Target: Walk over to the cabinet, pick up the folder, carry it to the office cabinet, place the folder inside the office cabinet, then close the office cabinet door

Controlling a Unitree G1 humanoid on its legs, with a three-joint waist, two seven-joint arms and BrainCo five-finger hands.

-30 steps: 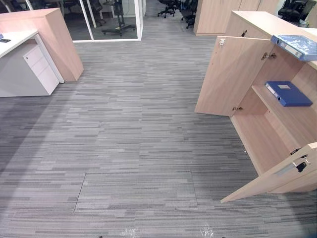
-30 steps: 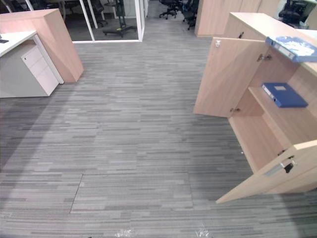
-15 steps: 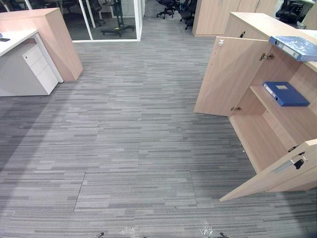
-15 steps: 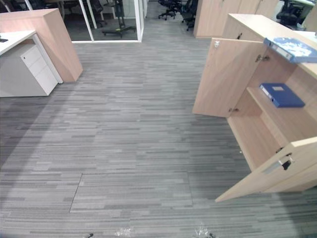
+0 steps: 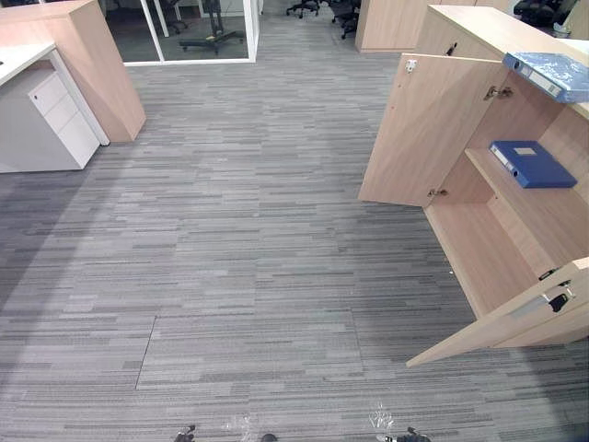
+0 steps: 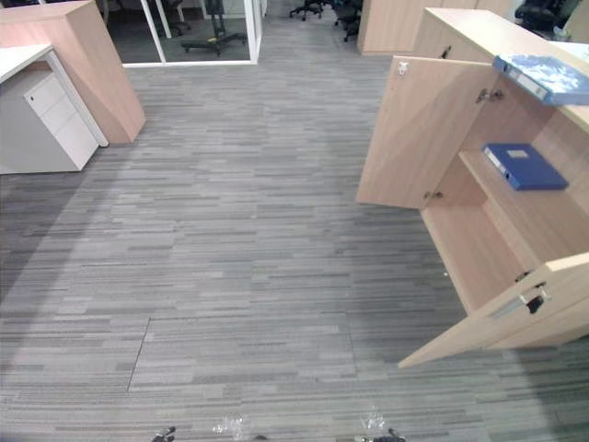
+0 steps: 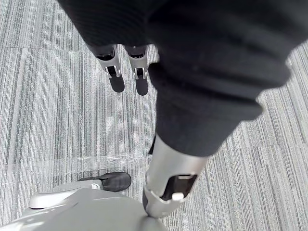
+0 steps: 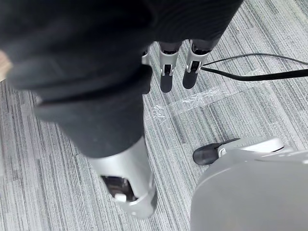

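We stand on a wide floor (image 5: 239,230) of grey striped carpet tiles in an open office. A glass partition (image 5: 193,28) runs along the far side, and a pale worktop (image 5: 18,60) with a white drawer unit (image 5: 55,115) under it stands at the left beside a wooden side panel (image 5: 97,64). On the right is the office cabinet (image 5: 483,253) in light wood. Both doors are swung wide: the far door (image 5: 419,129) stands out into the room, and the near door (image 5: 515,318) angles toward us. A dark blue folder (image 5: 534,164) lies flat at the far end of the cabinet's inner shelf, its spine along the shelf's front edge. A pale blue folder (image 5: 552,74) lies on the cabinet top by its front edge. The left robot hand (image 7: 117,72) hangs over the carpet with its fingers straight and apart from the thumb, holding nothing. The right robot hand (image 8: 166,72) hangs the same way, fingers extended, touching nothing.
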